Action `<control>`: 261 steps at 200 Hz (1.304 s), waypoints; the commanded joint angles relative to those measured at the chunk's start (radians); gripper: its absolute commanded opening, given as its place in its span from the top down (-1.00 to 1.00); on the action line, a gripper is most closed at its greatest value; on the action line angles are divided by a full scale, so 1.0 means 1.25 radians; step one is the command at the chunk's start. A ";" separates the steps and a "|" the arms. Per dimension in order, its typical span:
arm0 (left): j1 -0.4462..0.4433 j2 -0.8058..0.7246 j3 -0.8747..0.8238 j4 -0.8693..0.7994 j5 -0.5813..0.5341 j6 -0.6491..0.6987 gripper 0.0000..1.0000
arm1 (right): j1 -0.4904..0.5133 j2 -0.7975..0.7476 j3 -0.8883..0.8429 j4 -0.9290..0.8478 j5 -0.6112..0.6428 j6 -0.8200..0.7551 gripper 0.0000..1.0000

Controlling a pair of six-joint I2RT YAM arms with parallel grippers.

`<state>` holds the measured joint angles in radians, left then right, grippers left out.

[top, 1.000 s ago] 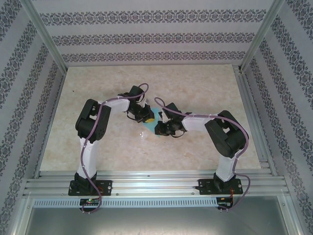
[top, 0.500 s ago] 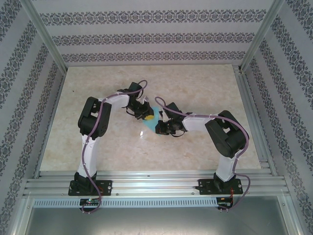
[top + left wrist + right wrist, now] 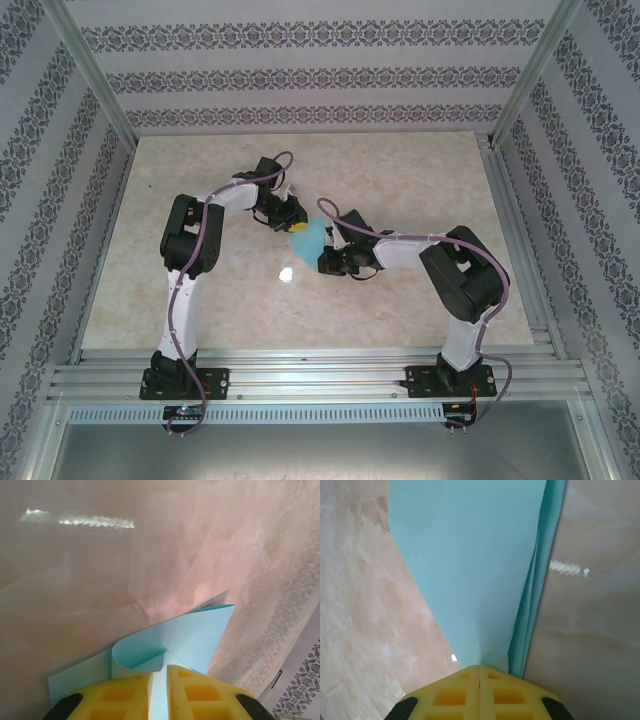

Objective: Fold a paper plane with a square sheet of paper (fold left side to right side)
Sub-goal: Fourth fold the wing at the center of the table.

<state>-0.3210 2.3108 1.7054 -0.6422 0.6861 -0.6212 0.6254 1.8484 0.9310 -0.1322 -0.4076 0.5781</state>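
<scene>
- Square sheet of paper (image 3: 308, 238) sits in the middle of the surface (image 3: 420, 180) between the two arms. It is partly raised, where a second ago it lay lower and half under the left arm.
- Left pincer (image 3: 159, 674) stands narrow, with a strip of the cyan sheet caught in the slit between its yellow pads. Just ahead of it the paper rolls over in a soft curl, one corner pointing away across the surface.
- Over the last second the left arm has drawn back toward the far left, taking its edge along, and its jaws have eased a touch.
- Right pincer (image 3: 479, 669) has pressed fully together on the near edge. The square sheet of paper fans out from its tips, with what look like extra layers along its right side.
- My reading is that the left-to-right fold is under way but not creased, since the curl is loose. With the right side anchored, the left edge needs bringing across and pressing flat. The slackening left hold could let that edge slip.
</scene>
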 commanded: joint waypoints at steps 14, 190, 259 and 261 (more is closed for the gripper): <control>0.079 0.079 0.081 0.066 -0.183 0.073 0.68 | 0.011 0.048 -0.065 -0.196 0.010 0.002 0.89; -0.058 -0.246 -0.225 0.269 -0.039 0.027 0.72 | 0.012 0.055 -0.036 -0.198 0.015 0.003 0.87; -0.105 -0.150 -0.222 0.281 -0.099 0.019 0.77 | 0.012 0.054 -0.032 -0.198 0.016 0.001 0.86; -0.104 -0.149 -0.222 0.281 -0.100 0.020 0.77 | 0.012 0.054 -0.032 -0.198 0.016 0.002 0.86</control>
<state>-0.4644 2.0926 1.4220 -0.3283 0.5980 -0.5888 0.6266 1.8450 0.9405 -0.1749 -0.4358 0.5850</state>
